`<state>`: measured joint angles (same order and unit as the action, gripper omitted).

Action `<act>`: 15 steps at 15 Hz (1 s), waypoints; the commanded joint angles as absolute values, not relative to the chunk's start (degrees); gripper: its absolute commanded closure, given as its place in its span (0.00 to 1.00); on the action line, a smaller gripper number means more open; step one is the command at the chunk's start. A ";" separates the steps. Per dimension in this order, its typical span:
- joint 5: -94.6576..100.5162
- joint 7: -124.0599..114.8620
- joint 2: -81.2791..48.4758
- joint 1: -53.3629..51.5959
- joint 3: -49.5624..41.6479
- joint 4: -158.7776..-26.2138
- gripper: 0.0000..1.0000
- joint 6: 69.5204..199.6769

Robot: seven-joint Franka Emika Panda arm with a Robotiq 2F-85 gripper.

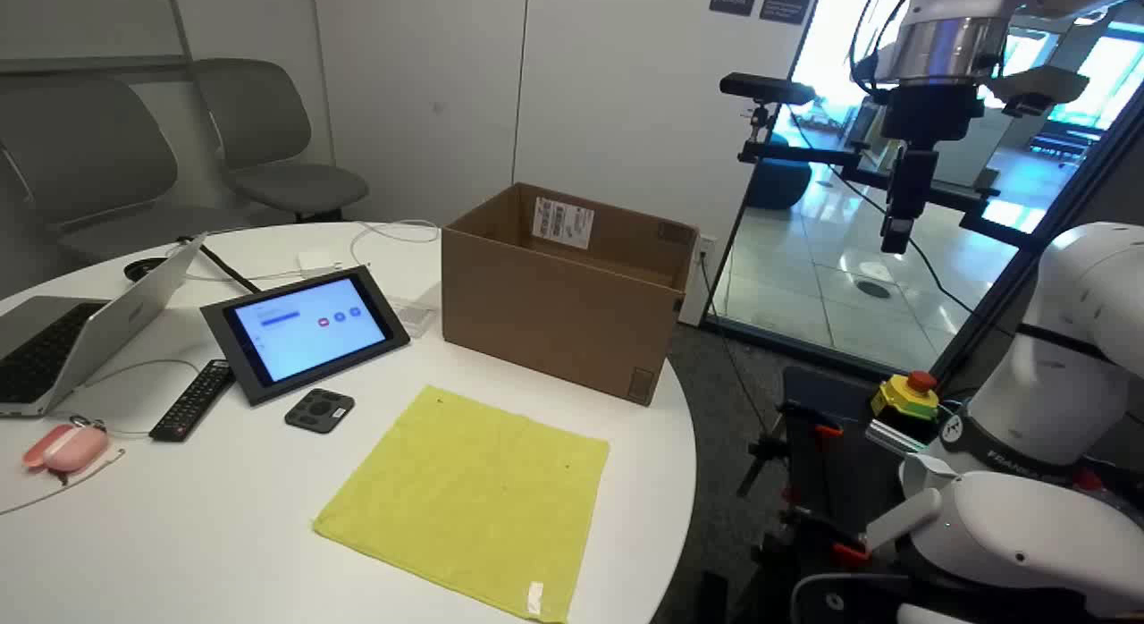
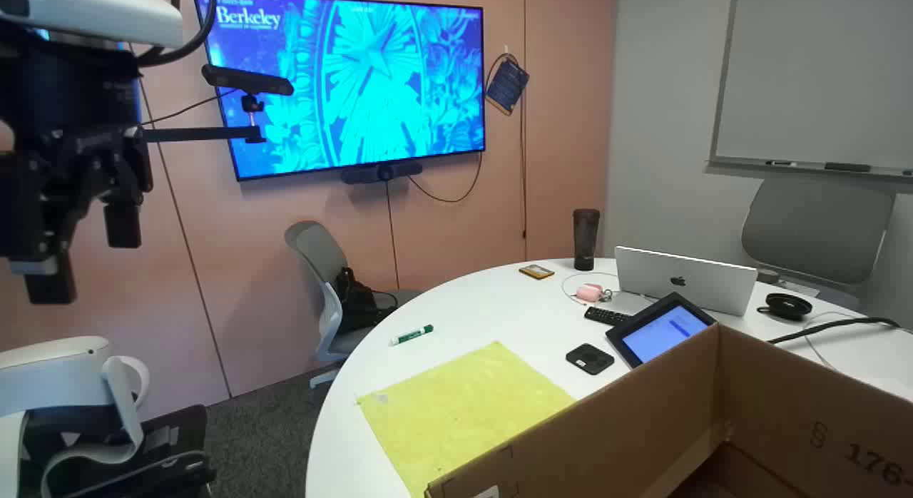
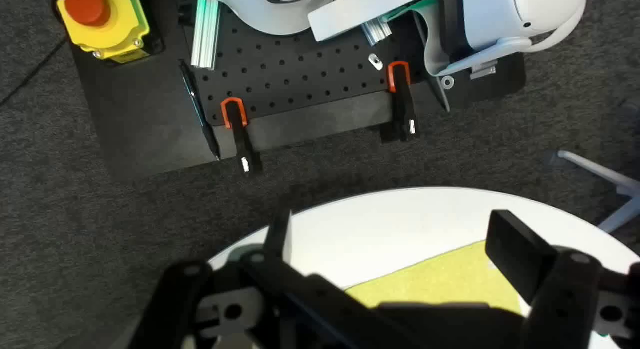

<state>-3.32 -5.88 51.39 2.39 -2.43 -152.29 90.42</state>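
Observation:
My gripper (image 3: 392, 239) is open with nothing between its fingers. It hangs high, pointing down, beyond the edge of the round white table (image 1: 197, 543). It also shows in both exterior views (image 1: 896, 240) (image 2: 87, 259), touching nothing. A yellow cloth (image 1: 474, 499) lies flat on the table near that edge. It also shows in an exterior view (image 2: 463, 405) and, partly hidden by the fingers, in the wrist view (image 3: 440, 279). An open cardboard box (image 1: 554, 311) stands beside the cloth; its inside is only partly visible (image 2: 606, 441). A green marker (image 2: 411, 334) lies near the cloth.
The table also bears a tablet on a stand (image 1: 311, 327), a black puck-like device (image 1: 320, 410), a remote (image 1: 192, 400), a laptop (image 1: 134, 311), a pink case (image 1: 76, 448) and a dark tumbler (image 2: 586, 239). An emergency stop (image 3: 105, 24) and clamps (image 3: 240, 134) sit by the robot base.

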 commanded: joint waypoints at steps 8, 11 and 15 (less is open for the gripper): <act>-3.27 -4.88 46.37 2.41 -1.11 -149.47 0.00 92.76; -4.16 -5.21 39.93 0.95 0.60 -146.15 0.00 97.97; -5.48 -8.04 28.20 -1.82 5.07 -139.29 0.00 106.17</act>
<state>-3.73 -5.83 38.64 0.07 2.12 -146.70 102.38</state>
